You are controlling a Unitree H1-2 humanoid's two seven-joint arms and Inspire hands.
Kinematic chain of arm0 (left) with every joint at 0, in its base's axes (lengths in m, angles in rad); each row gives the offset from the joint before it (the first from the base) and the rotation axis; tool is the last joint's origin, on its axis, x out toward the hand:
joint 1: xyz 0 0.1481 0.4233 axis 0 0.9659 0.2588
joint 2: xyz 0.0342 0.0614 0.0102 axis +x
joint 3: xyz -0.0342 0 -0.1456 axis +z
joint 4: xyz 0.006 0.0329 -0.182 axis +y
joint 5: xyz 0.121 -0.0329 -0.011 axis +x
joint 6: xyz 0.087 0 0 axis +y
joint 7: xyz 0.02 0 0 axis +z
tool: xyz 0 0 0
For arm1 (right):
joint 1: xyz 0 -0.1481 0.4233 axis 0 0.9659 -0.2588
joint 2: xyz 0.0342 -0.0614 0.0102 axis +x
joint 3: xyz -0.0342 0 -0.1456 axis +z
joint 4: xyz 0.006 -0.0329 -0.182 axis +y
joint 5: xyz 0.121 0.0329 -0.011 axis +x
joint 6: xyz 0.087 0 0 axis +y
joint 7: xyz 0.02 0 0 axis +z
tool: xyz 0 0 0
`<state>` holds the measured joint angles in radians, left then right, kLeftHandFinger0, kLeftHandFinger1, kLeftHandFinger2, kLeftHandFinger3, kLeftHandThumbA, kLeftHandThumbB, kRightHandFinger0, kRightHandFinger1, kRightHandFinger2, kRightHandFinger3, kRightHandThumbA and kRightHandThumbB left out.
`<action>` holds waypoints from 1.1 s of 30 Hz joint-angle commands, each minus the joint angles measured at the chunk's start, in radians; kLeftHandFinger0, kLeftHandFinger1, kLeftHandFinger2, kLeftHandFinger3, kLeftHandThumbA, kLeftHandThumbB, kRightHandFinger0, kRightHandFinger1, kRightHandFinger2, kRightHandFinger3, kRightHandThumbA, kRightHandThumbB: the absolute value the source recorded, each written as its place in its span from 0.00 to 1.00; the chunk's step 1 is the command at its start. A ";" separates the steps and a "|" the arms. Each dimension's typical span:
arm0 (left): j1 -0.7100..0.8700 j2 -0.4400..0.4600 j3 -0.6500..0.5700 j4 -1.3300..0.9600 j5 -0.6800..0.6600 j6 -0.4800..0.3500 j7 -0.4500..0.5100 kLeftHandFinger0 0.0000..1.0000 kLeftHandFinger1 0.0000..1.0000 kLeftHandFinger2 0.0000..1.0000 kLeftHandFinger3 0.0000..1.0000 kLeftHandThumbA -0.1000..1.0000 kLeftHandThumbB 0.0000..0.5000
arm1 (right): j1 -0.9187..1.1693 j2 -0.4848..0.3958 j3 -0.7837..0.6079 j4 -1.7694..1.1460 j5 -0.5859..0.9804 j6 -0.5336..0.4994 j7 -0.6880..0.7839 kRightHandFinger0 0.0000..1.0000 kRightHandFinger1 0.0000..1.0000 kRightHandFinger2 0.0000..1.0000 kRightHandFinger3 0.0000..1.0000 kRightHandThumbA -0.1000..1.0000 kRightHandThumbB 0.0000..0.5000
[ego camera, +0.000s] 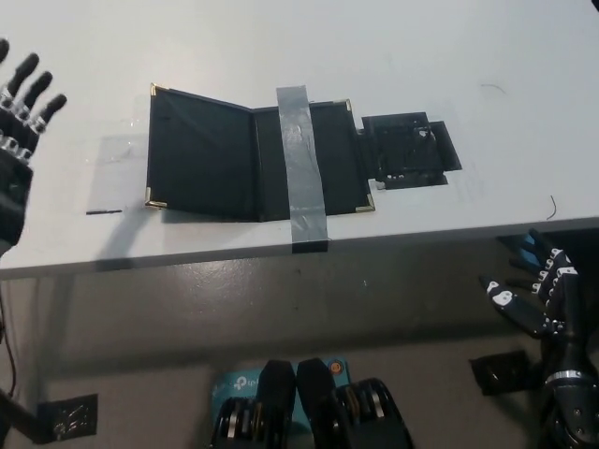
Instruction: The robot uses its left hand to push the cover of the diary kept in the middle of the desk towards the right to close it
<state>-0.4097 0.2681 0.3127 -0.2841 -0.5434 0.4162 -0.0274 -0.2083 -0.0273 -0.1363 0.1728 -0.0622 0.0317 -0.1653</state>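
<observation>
Robot's left hand [19, 140] hovers with fingers spread and empty at the far left edge of the white desk [449, 56], well apart from the open diary.

The black diary with gold corner caps [253, 159] lies open mid-desk near the front edge, its left cover [198, 154] raised at a slight tilt from the spine. A strip of grey tape [299, 159] crosses its right half and runs over the desk's front edge. Just to the right sits a patch of black tape [410, 150]. The black right hand [543, 299] rests below the desk's edge at lower right, fingers apart, holding nothing.
</observation>
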 commanded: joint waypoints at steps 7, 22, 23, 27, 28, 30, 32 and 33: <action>-0.112 -0.099 0.092 0.326 -0.065 0.015 0.058 1.00 1.00 1.00 1.00 1.00 0.43 | -0.025 -0.001 -0.011 -0.033 0.014 -0.012 -0.011 0.52 0.70 0.81 0.87 0.87 0.17; -0.124 -0.196 0.014 0.482 0.068 -0.032 0.085 1.00 1.00 1.00 1.00 1.00 0.43 | -0.029 -0.009 -0.002 -0.048 0.005 -0.003 -0.001 0.54 0.71 0.82 0.87 0.89 0.17; -0.122 -0.200 0.008 0.488 0.075 -0.037 0.084 1.00 1.00 1.00 1.00 1.00 0.41 | -0.031 -0.010 0.000 -0.046 0.001 -0.004 -0.002 0.54 0.71 0.82 0.87 0.89 0.17; -0.109 -0.218 -0.009 0.519 0.098 -0.048 0.098 1.00 1.00 1.00 1.00 1.00 0.45 | -0.038 -0.011 0.005 -0.037 -0.003 -0.014 -0.001 0.53 0.70 0.81 0.87 0.89 0.17; -0.106 -0.219 -0.012 0.526 0.103 -0.049 0.099 1.00 1.00 1.00 1.00 1.00 0.45 | -0.038 -0.010 0.006 -0.036 -0.002 -0.017 -0.001 0.53 0.70 0.81 0.87 0.89 0.17; -0.091 -0.221 -0.020 0.558 0.118 -0.058 0.097 1.00 1.00 1.00 1.00 1.00 0.43 | -0.036 -0.010 0.006 -0.041 -0.007 -0.011 -0.005 0.52 0.70 0.80 0.86 0.89 0.16; -0.087 -0.225 -0.020 0.565 0.122 -0.063 0.098 1.00 1.00 1.00 1.00 1.00 0.41 | -0.038 -0.014 0.006 -0.044 -0.009 -0.008 -0.003 0.52 0.70 0.80 0.86 0.89 0.15; -0.079 -0.227 -0.019 0.576 0.128 -0.066 0.104 1.00 1.00 1.00 1.00 1.00 0.41 | -0.038 -0.015 0.007 -0.046 -0.011 -0.006 -0.003 0.52 0.70 0.80 0.86 0.89 0.14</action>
<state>-0.4918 0.0466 0.3073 0.2707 -0.4581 0.3816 0.0546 -0.2145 -0.0289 -0.1332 0.1594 -0.0641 0.0355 -0.1649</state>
